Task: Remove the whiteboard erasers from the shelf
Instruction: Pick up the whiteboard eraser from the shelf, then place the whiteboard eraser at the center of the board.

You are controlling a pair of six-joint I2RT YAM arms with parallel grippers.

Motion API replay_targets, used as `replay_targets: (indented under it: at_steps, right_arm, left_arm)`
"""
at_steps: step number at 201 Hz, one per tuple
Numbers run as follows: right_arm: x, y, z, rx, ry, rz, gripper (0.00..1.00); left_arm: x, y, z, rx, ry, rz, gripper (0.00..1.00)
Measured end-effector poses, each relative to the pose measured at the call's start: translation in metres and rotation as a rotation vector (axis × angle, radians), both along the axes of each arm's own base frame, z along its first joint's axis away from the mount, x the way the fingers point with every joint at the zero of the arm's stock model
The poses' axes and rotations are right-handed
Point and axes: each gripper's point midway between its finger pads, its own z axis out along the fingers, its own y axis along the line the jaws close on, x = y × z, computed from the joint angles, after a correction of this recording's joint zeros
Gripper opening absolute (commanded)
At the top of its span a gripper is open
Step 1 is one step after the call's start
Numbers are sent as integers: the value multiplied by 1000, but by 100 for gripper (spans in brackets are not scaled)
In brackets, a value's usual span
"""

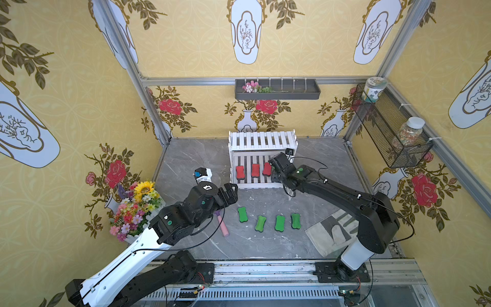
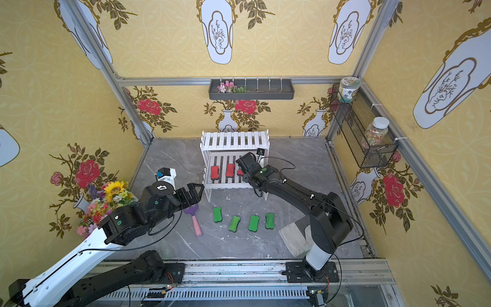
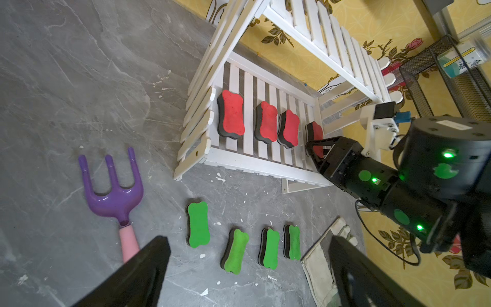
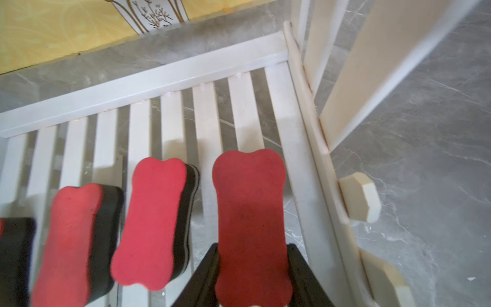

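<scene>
Presently we list the following.

- **Shelf** (image 1: 261, 141): white, with two slatted tiers, standing at the back of the table (image 1: 186, 159).
- **Red erasers** (image 3: 266, 122): four, all on the lower tier. They sit side by side in a row, red face up and dark felt below.
- **End red eraser** (image 4: 249, 191): the one nearest the shelf's right side.
- **Right gripper** (image 4: 252, 252): reaches into the lower tier from the front. Its jaws are pressed against both long sides of the end red eraser, pinching it. We cannot tell whether that eraser rests on the slats or is raised off them.
- **Green erasers** (image 1: 260, 223): four, on the table in front of the shelf. They lie in a loose row, apart from one another, green face up.
- **Left gripper** (image 1: 229, 194): jaws spread wide, nothing between them. It hangs over the table near the shelf's front left corner.
- **Fork** (image 3: 114, 186): purple with a pink handle, flat on the table to the left of the green row, near the left gripper.
- **Glove** (image 1: 329, 234): pale, on the table to the right of the green row. In both top views we see it partly under the right arm (image 1: 345, 196).
</scene>
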Motion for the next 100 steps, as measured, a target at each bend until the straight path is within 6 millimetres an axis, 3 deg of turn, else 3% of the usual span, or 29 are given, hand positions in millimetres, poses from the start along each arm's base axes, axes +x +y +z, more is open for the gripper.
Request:
replay_targets:
  at_steps: [61,100]
  right_arm:
    - [-22,24,34,106,-103,184,39]
    - [-76,60,45,141,-137,384,40]
  left_arm:
    - [0,2,-4,0,7,13,100]
    - [-2,12,-3,6,-1,47,100]
